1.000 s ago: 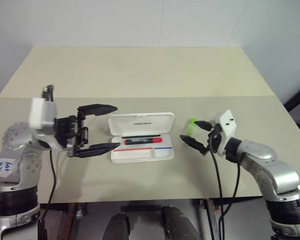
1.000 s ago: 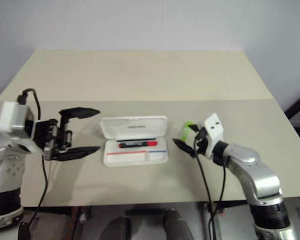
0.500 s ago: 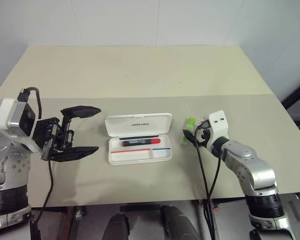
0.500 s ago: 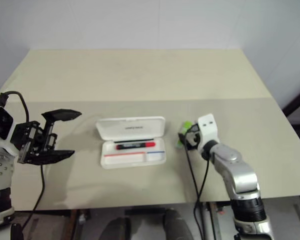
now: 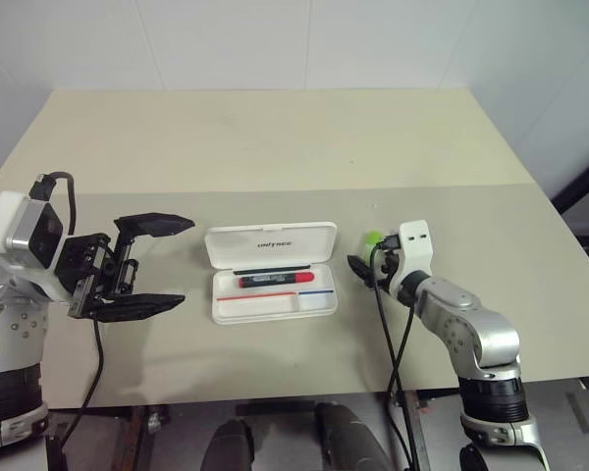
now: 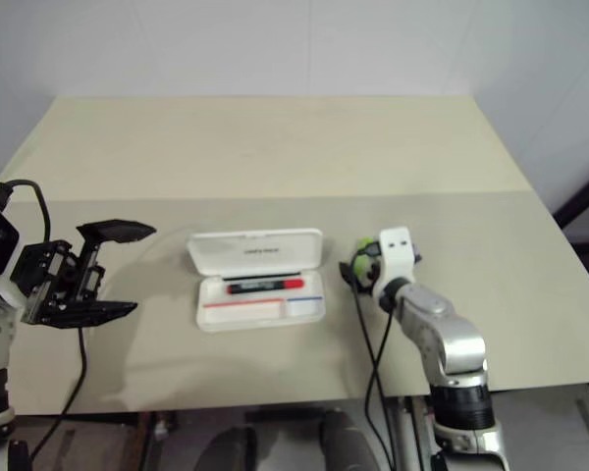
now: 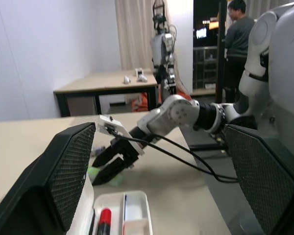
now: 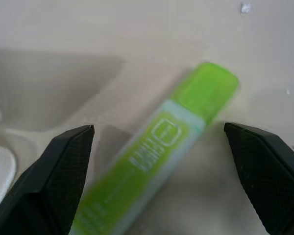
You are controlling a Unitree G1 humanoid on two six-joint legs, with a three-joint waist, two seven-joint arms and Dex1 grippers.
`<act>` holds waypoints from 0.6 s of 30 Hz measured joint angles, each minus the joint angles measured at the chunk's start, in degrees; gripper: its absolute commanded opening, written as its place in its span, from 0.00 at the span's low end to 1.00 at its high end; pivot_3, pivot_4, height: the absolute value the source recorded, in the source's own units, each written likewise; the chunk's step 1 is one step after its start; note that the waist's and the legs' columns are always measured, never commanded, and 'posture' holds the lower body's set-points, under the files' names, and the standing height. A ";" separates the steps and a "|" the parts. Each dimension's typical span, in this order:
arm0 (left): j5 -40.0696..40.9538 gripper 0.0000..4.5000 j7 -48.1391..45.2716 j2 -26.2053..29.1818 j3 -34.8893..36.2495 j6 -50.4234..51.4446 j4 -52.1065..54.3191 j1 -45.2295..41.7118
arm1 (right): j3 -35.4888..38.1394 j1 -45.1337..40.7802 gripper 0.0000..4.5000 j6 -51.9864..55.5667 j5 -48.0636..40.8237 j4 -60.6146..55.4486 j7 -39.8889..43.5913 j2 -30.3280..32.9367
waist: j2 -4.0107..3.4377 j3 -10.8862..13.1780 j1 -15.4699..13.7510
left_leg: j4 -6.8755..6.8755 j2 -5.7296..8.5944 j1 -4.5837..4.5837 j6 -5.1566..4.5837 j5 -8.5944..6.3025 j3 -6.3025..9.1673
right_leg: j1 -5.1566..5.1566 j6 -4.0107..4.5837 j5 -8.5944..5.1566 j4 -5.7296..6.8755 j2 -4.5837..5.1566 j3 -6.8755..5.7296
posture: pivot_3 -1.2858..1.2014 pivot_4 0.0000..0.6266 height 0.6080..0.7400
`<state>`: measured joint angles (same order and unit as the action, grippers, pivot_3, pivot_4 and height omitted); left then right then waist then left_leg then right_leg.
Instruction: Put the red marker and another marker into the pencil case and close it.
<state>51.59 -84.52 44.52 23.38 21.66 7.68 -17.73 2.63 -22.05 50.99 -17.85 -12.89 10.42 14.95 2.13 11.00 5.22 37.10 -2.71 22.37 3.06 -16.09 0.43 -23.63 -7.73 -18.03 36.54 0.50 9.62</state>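
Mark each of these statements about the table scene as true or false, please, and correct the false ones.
1. The pencil case lies open on the table. True.
2. The red marker lies on the table outside the case. False: it lies inside the open case.
3. The green marker lies on the table between the open fingers of the right gripper. True.
4. The left gripper holds the green marker. False: it is open and empty, off to the case's left.
5. The green marker lies on the case's left side. False: it lies to its right.
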 measured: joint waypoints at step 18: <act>-1.55 1.00 0.47 0.73 0.37 -2.15 -1.54 1.10 | -2.19 -3.87 0.25 2.89 4.42 2.71 -1.76 0.51 | 0.15 -0.09 0.26 | 0.01 0.01 -0.03 0.02 0.01 0.01 | 0.08 0.01 0.02 -0.06 0.04 -0.02 | 0.52 0.24 1.00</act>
<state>50.04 -84.05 45.25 23.75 19.51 6.14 -16.63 0.43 -25.92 53.88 -13.43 -10.18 8.66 15.46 2.28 10.91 5.47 37.11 -2.70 22.34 3.08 -16.08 0.44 -23.55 -7.72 -18.01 36.49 0.55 9.59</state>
